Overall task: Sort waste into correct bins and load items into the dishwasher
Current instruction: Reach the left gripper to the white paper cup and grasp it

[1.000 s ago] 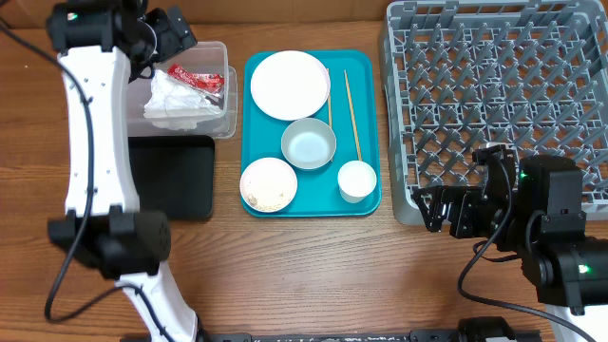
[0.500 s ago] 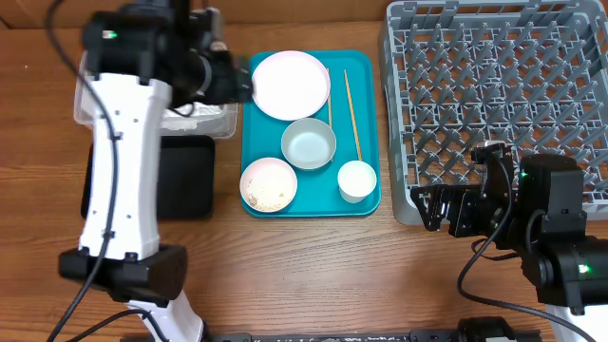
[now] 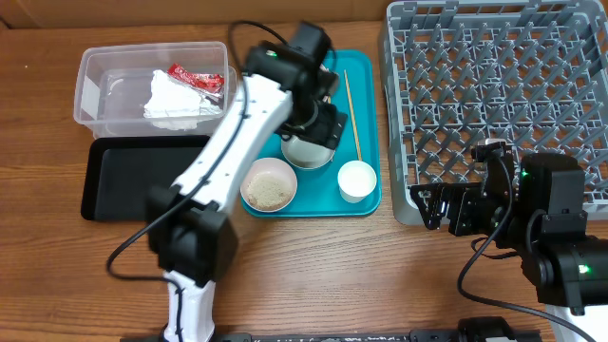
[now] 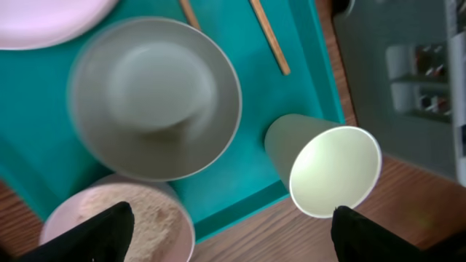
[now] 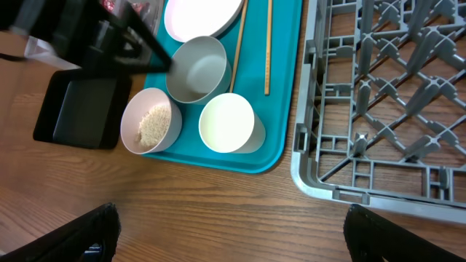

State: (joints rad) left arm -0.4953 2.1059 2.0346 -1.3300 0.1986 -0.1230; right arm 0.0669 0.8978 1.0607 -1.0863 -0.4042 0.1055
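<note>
My left gripper (image 3: pixel 318 122) is open and empty, hovering over the pale bowl (image 4: pixel 156 94) on the teal serving tray (image 3: pixel 366 204). In the left wrist view its fingertips (image 4: pixel 233 240) flank the pink plate of rice-like scraps (image 4: pixel 124 222) and the white cup (image 4: pixel 328 171). The chopsticks (image 3: pixel 351 104) lie on the tray beside a white plate (image 5: pixel 204 18). The red wrapper (image 3: pixel 195 79) and the white napkin (image 3: pixel 176 103) lie in the clear tub (image 3: pixel 95 66). The black tray (image 3: pixel 142 176) is bare. My right gripper (image 3: pixel 442 209) is open and empty, in front of the grey dish rack (image 3: pixel 494 95).
My left arm (image 3: pixel 237 133) stretches across the teal tray's left half and hides most of the white plate from overhead. The rack's front left corner (image 5: pixel 313 178) is close to my right gripper. Bare wood (image 5: pixel 218 211) lies below the tray.
My left arm has swung from the clear tub rightward and now hovers over the bowl on the teal tray. The right arm has not moved.
</note>
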